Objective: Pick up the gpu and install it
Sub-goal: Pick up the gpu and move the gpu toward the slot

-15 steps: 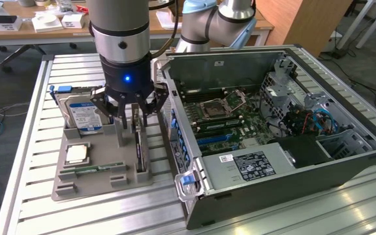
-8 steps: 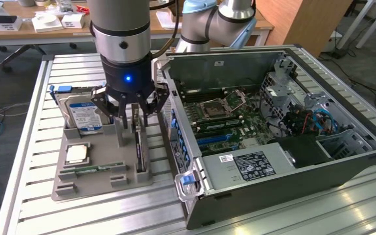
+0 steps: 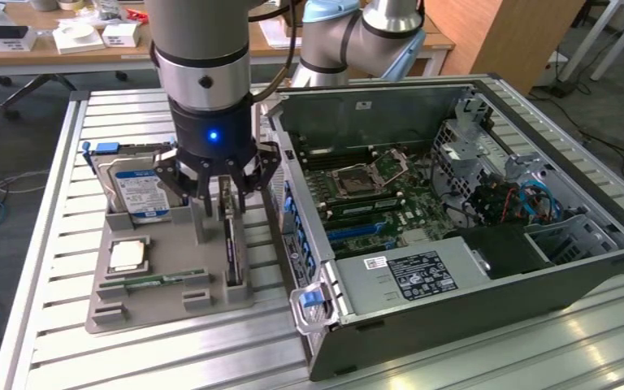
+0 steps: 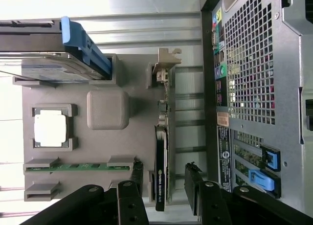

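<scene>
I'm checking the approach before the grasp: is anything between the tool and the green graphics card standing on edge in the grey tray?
Nothing visible stands between them. The open tool hangs directly above the green graphics card with black fan shroud, a finger on each side, and the card's upper edge is bare.

Tray [image 3: 127, 313] beside the computer case [image 3: 486, 301]
The gpu [image 3: 231, 244] stands on edge in the tray's case-side slot; the hard drive [image 3: 139, 191] stands opposite.

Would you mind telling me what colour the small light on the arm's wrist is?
Blue; the light shows best in the exterior view.
</scene>
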`<state>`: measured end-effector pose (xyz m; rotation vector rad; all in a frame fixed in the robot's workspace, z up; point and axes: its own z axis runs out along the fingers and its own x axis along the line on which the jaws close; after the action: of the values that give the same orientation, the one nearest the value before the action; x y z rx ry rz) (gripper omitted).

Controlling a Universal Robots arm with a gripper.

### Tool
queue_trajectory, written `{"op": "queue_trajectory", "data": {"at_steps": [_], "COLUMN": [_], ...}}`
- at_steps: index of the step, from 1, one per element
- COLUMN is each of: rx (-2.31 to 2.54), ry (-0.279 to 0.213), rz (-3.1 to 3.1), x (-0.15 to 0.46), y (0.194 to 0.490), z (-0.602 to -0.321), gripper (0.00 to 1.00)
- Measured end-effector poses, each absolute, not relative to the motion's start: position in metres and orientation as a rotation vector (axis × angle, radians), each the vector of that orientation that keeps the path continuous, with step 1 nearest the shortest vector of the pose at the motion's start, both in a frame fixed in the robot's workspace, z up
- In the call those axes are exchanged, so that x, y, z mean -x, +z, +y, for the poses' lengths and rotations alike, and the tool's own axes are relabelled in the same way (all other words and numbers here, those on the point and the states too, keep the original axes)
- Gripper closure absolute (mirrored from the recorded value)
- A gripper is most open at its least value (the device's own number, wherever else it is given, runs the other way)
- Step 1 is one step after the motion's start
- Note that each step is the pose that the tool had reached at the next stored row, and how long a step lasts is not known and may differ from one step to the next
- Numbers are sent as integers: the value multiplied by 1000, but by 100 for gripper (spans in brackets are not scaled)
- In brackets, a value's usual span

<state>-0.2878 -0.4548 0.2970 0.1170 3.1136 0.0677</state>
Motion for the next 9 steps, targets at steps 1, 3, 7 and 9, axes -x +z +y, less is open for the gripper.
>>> {"op": "queue_trajectory", "data": {"at_steps": [1, 3, 7, 9], "rx": [-117, -117, -117, -117], "ry": [68, 68, 68, 68], "rz": [3114, 3113, 3114, 3114], "x": [288, 288, 288, 288], "y": [296, 292, 288, 288], "z": [-455, -455, -455, -455], "gripper": [53, 53, 53, 53]}}
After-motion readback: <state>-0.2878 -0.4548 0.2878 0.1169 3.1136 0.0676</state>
